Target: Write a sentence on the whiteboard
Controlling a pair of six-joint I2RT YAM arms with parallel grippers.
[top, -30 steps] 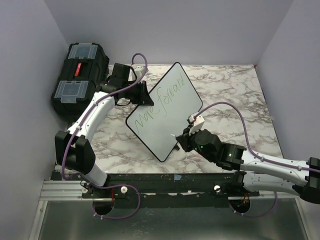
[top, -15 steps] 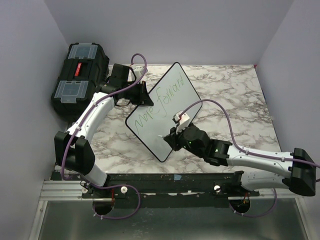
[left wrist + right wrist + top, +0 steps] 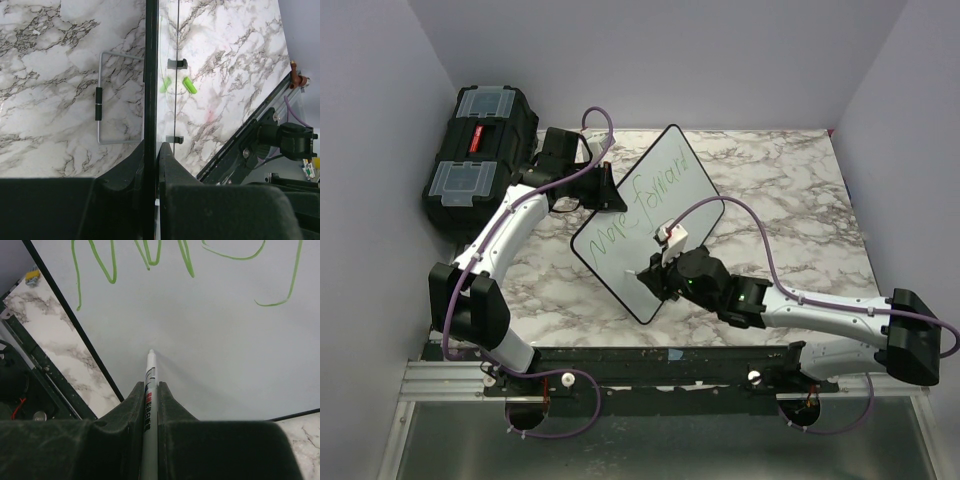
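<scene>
So the whiteboard (image 3: 665,180) is propped up off the marble table (image 3: 780,170), tilted on a diagonal, over on the left-middle part just beside the black toolbox (image 3: 478,148). The left gripper (image 3: 609,194) has it by the upper-left edge. In the left wrist view you're looking straight down the board's thin black rim, with both fingers pinched tight on it, 1 on each side. Under the board in that view there's a wire bracket (image 3: 104,98) lying on the marble.

The sentence (image 3: 642,207) is in green marker, 1 line running up the board, and it reads something like "Move forward".

The right gripper (image 3: 652,272) is over the lower end of the board, below the writing. Its claw is squeezed narrow around a white marker (image 3: 149,400) with the tip poking out forward. The tip sits right at the bare white face, its shadow meeting it there, so it looks like contact, but I can't tell for sure. The bottoms of the green letters show above it.
</scene>
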